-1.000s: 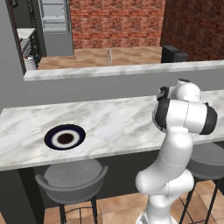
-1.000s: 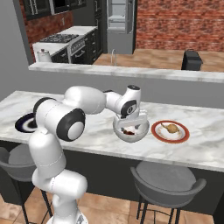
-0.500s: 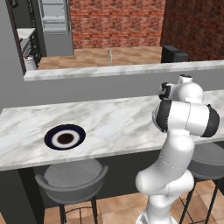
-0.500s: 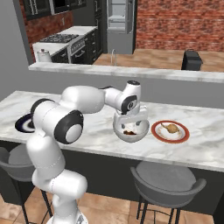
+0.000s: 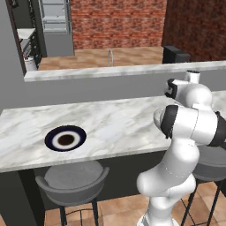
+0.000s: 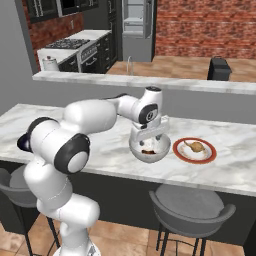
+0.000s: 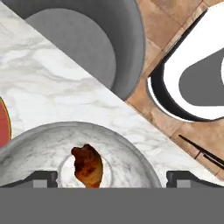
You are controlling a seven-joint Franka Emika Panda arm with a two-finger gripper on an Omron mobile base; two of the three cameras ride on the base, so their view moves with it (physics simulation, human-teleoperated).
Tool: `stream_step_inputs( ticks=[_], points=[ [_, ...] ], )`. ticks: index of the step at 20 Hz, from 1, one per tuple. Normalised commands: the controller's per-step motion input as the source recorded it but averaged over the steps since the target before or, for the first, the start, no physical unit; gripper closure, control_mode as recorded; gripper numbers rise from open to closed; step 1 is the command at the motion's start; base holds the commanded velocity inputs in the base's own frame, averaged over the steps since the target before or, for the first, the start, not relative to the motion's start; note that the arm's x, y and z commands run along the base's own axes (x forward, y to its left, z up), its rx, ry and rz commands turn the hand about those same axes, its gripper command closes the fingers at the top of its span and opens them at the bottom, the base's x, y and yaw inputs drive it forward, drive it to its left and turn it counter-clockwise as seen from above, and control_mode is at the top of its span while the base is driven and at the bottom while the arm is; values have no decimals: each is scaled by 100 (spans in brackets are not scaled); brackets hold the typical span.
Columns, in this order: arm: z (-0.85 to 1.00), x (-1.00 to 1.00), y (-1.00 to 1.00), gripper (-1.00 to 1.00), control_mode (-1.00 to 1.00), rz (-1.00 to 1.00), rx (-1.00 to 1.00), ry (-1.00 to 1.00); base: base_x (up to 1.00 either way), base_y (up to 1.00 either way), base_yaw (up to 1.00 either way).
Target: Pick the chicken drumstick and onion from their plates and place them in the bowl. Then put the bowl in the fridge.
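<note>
The white bowl (image 6: 148,150) stands on the marble counter (image 6: 100,150), and the orange-brown chicken drumstick (image 6: 148,150) lies at its bottom. My gripper (image 6: 150,135) hangs just above the bowl, open and holding nothing. In the hand view the drumstick (image 7: 89,166) rests in the bowl (image 7: 39,140), with my gripper (image 7: 111,179) right over it and its fingertips (image 7: 43,179) spread wide. The tan onion (image 6: 196,147) sits on the red-rimmed plate (image 6: 186,156) just right of the bowl. The navy-rimmed plate (image 5: 66,139) lies bare at the counter's left end.
Grey bar stools (image 6: 192,207) stand under the counter's front edge. A raised grey ledge (image 6: 150,82) runs behind the counter. The fridge (image 6: 136,27) stands open far back across the kitchen, and a stove with a kettle (image 6: 50,64) is at the back left.
The fingers have spread a little wider and the hand has lifted slightly above the bowl. The drumstick stays in the bowl.
</note>
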Motion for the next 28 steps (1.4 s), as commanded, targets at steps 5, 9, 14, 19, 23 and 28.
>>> stream_step_inputs(
  ticks=[5,9,14,19,23,28],
  points=[
    [25,-33,-16,-100,-100,30,0,0,0,0,0],
    [18,-35,-21,-100,-100,32,0,0,0,0,0],
    [12,-32,-24,-100,-100,35,-3,-2,0,0,0],
    [9,-24,-28,-100,-100,32,-2,0,0,0,0],
    [9,-9,-30,-100,-100,26,0,0,0,0,0],
    [7,-7,-34,-100,-100,25,0,0,0,0,0]
  ],
)
